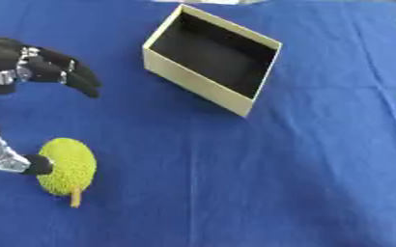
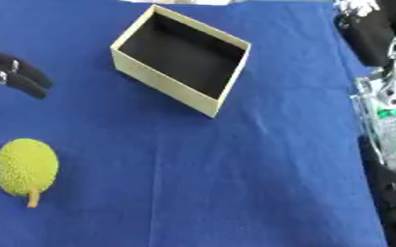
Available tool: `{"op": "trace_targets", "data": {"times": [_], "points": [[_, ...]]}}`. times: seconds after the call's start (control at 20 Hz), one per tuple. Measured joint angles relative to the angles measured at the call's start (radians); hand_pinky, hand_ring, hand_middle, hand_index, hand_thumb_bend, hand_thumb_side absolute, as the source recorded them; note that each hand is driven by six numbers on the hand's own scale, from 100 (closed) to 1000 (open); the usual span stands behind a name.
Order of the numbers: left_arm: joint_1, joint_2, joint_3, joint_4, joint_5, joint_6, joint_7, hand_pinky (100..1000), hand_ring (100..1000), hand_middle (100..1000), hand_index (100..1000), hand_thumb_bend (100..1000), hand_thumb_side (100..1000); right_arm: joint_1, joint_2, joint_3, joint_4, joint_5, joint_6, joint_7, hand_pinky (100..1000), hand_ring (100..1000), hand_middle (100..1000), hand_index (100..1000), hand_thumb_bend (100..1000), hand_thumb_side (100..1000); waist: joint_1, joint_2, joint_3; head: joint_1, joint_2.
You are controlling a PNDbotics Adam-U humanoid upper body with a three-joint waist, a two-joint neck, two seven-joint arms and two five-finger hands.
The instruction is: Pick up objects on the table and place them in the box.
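Observation:
A bumpy yellow-green fruit (image 1: 69, 166) with a short orange stem lies on the blue cloth at the lower left. My left hand (image 1: 41, 65) comes in from the left edge and is open. Its dark fingers are spread well above the fruit, and its thumb (image 1: 20, 163) is above the fruit's left side. An open cream cardboard box (image 1: 193, 83) with a dark, empty inside stands skewed at the upper middle, apart from the hand and the fruit. Black and silver parts of my right arm (image 2: 379, 38) run along the right edge; the hand's pose is unclear there.
A blue cloth (image 1: 261, 183) covers the whole table. Silver and green arm hardware (image 2: 387, 116) lines the right edge.

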Motion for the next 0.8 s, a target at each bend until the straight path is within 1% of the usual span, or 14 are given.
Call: {"op": "trace_targets", "data": {"times": [0.05, 0.15, 0.2, 0.25, 0.3, 0.35, 0.5, 0.6, 0.75, 0.8], "points": [[0.008, 0.005, 0.000, 0.000, -0.005, -0.001, -0.006, 943, 940, 863, 888, 616, 510, 0.000, -0.002, 0.001, 0.000, 0.000, -0.001, 0.001, 743, 688, 624, 778, 100, 386, 0.000, 0.000, 0.000, 0.000, 0.000], [0.024, 0.019, 0.004, -0.001, -0.011, -0.005, -0.012, 943, 940, 863, 888, 616, 510, 0.000, -0.005, 0.002, 0.000, 0.000, -0.001, 0.001, 743, 688, 624, 778, 100, 386, 0.001, 0.000, 0.000, -0.001, 0.000], [0.029, 0.025, 0.008, -0.001, -0.014, -0.006, -0.012, 939, 935, 846, 878, 676, 631, 0.000, -0.005, 0.002, 0.000, 0.000, -0.001, 0.001, 743, 689, 623, 778, 100, 387, 0.001, 0.000, 0.000, -0.001, 0.000], [0.037, 0.032, 0.015, -0.004, -0.017, -0.008, -0.012, 933, 928, 834, 871, 693, 658, 0.000, -0.005, 0.002, 0.000, 0.000, -0.001, 0.001, 743, 689, 623, 778, 100, 387, 0.001, 0.000, 0.001, -0.002, 0.000], [0.045, 0.040, 0.022, -0.008, -0.019, -0.011, -0.011, 931, 927, 833, 870, 694, 661, 0.000, -0.005, 0.002, 0.000, 0.000, -0.001, 0.001, 743, 689, 623, 778, 100, 387, 0.001, 0.000, 0.001, -0.002, 0.000], [0.054, 0.048, 0.028, -0.010, -0.022, -0.014, -0.010, 914, 912, 813, 862, 699, 674, 0.000, -0.005, 0.002, 0.000, 0.000, -0.001, 0.001, 743, 689, 622, 778, 100, 387, 0.001, 0.000, 0.002, -0.003, 0.000], [0.069, 0.052, 0.037, -0.013, -0.036, -0.014, -0.012, 894, 895, 776, 850, 699, 676, 0.001, -0.005, 0.003, 0.000, 0.000, -0.001, 0.001, 743, 688, 620, 778, 100, 387, -0.002, 0.000, 0.001, -0.005, 0.000], [0.074, 0.051, 0.037, -0.011, -0.046, -0.008, -0.018, 883, 886, 764, 846, 700, 655, 0.000, -0.005, 0.003, 0.000, 0.000, -0.001, 0.001, 743, 688, 620, 778, 100, 388, -0.002, 0.000, 0.001, -0.005, 0.000], [0.076, 0.048, 0.037, 0.005, -0.065, 0.001, -0.027, 862, 868, 747, 842, 700, 596, 0.000, -0.005, 0.003, 0.000, -0.002, -0.001, 0.001, 743, 687, 617, 778, 100, 390, -0.003, 0.000, 0.000, -0.005, 0.000], [0.077, 0.043, 0.036, 0.011, -0.072, 0.003, -0.029, 857, 864, 744, 840, 698, 556, 0.000, -0.005, 0.003, 0.000, -0.004, -0.001, 0.001, 743, 687, 617, 777, 100, 390, -0.005, 0.000, 0.000, -0.005, 0.000]]}}
